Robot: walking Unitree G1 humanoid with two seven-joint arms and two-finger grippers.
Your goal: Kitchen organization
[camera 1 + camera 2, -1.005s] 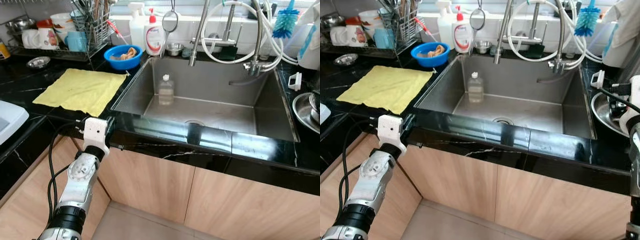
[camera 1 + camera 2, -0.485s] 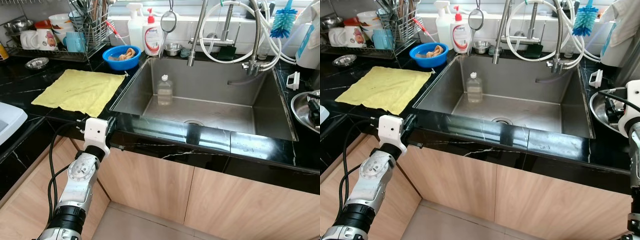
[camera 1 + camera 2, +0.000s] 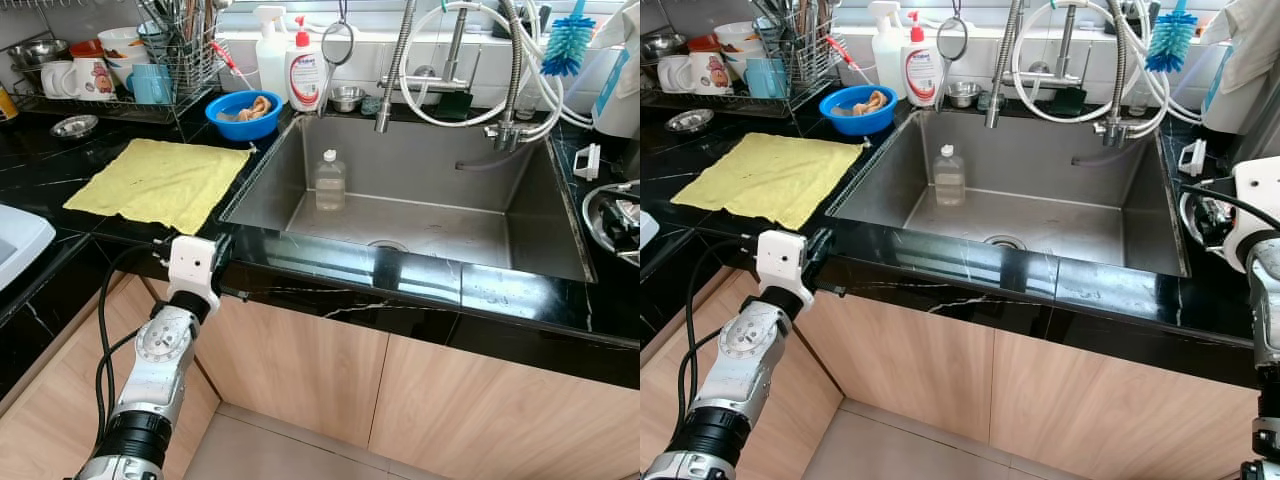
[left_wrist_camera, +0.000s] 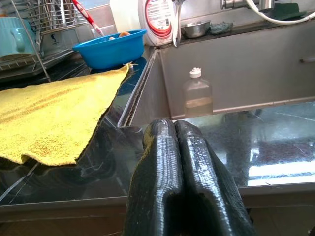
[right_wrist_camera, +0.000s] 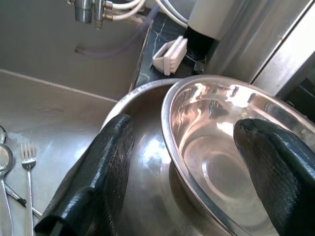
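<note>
Right of the steel sink (image 3: 420,215): right gripper (image 5: 182,167), fingers spread astride the rim of the shiny steel bowl (image 5: 231,152), not yet gripped. Left of sink: left gripper (image 4: 174,147), fingers pressed together, empty. Organizing barely begun

A shiny steel bowl (image 5: 221,162) sits nested inside a larger steel bowl (image 5: 142,162) on the black counter beside the sink. The right gripper (image 5: 184,177) straddles the inner bowl's near rim, fingers spread wide, one finger (image 5: 93,182) outside that rim over the larger bowl, the other over its hollow.
</note>
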